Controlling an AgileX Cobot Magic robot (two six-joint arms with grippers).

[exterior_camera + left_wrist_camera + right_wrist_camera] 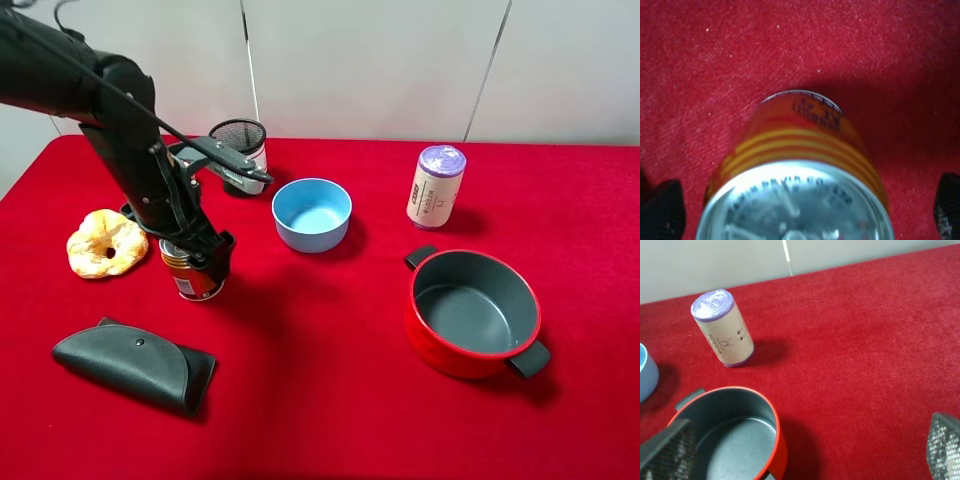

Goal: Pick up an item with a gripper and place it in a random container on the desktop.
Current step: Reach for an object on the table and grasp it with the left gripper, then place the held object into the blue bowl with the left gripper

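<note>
The orange-red and gold can [193, 283] stands upright on the red cloth, left of centre. My left gripper [200, 258] is down over it. In the left wrist view the can [800, 145] fills the space between the jaws, its silver top close to the camera. My left gripper [805, 207] is open; its fingertips [662, 210] sit wide to either side and do not touch the can. The light blue bowl [312, 213] stands empty to the right of the can, and its edge shows in the right wrist view [646, 372]. My right gripper [805, 455] is open and empty above the red pot's side.
A red two-handled pot [472, 310] stands at the right, also in the right wrist view [730, 435]. A white roll with a purple top [436, 187] stands behind it. A black mesh cup [240, 150] is behind the arm, a pastry ring [107, 243] left of the can, a black pouch [135, 362] in front.
</note>
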